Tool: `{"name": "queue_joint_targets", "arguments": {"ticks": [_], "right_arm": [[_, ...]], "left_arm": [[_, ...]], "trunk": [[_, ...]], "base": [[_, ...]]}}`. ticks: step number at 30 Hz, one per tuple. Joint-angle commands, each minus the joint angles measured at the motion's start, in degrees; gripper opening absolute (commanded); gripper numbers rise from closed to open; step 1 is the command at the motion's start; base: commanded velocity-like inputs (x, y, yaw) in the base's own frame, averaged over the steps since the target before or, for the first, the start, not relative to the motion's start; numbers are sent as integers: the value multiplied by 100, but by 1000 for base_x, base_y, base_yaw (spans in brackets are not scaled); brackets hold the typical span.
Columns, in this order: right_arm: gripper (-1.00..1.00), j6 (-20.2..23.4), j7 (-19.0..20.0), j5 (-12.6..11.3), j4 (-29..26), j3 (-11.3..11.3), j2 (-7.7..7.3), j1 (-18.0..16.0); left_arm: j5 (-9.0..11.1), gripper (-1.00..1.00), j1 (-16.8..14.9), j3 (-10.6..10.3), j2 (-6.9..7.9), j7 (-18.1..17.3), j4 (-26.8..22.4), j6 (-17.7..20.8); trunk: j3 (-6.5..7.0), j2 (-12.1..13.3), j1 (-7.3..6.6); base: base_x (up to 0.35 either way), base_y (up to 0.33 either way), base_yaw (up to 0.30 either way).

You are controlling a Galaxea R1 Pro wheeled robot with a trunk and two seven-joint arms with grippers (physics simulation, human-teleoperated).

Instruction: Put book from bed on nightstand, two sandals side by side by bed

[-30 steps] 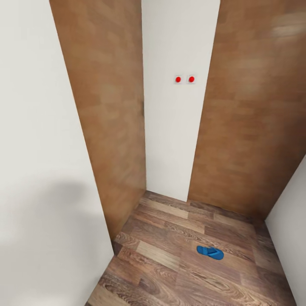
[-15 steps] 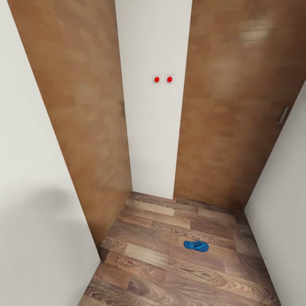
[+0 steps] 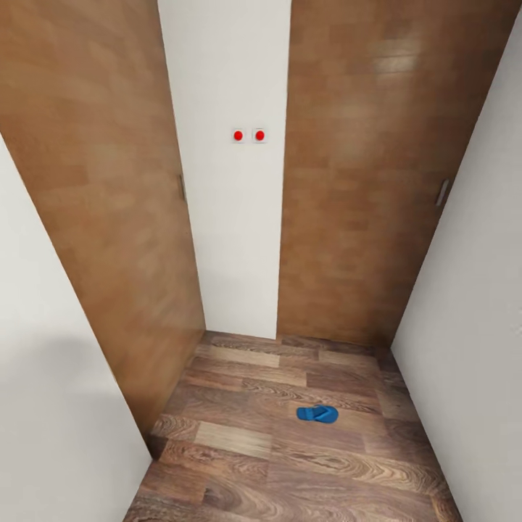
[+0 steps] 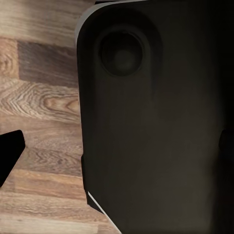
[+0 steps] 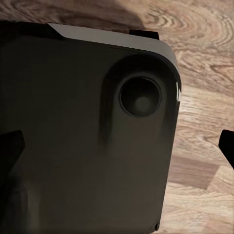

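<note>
One bright blue sandal (image 3: 317,414) lies flat on the brown wood-plank floor (image 3: 246,449) of a narrow passage, a little right of the middle, with nothing near it. The other sandal, the book, the bed and the nightstands are out of view. My left gripper (image 4: 117,146) hangs open over my dark base (image 4: 156,122), with one black fingertip (image 4: 9,153) at the picture's edge. My right gripper (image 5: 119,146) is likewise open and holds nothing, its fingertips (image 5: 12,146) spread wide above the base (image 5: 83,131).
Two brown wood doors, the left door (image 3: 94,203) and the right door (image 3: 355,181), flank a white wall strip (image 3: 232,232) with two red switches (image 3: 249,135). White walls close in at the left (image 3: 51,406) and at the right (image 3: 471,326).
The whole picture has shifted left as the camera turned right. More of the right door and right wall shows now. The sandal has stayed put on the floor.
</note>
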Motion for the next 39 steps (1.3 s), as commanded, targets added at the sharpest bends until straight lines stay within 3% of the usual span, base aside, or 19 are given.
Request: {"name": "queue_joint_targets", "arguments": {"ticks": [1, 28, 39], "right_arm": [[100, -5, -2, 8, 2, 37, -1, -4], [100, -5, -3, 8, 2, 37, 1, -4], [100, -5, -2, 8, 2, 36, 1, -4]], "left_arm": [[-3, 100, -2, -3, 1, -8, 4, -19], [-3, 100, -2, -1, 0, -8, 4, -19], [-3, 100, -2, -1, -5, -8, 4, -19]], "trunk": [[-5, -2, 0], [-5, -2, 0], [-5, -2, 0]], "base": [[93, 95, -139], [55, 42, -22], [165, 66, 0]]}}
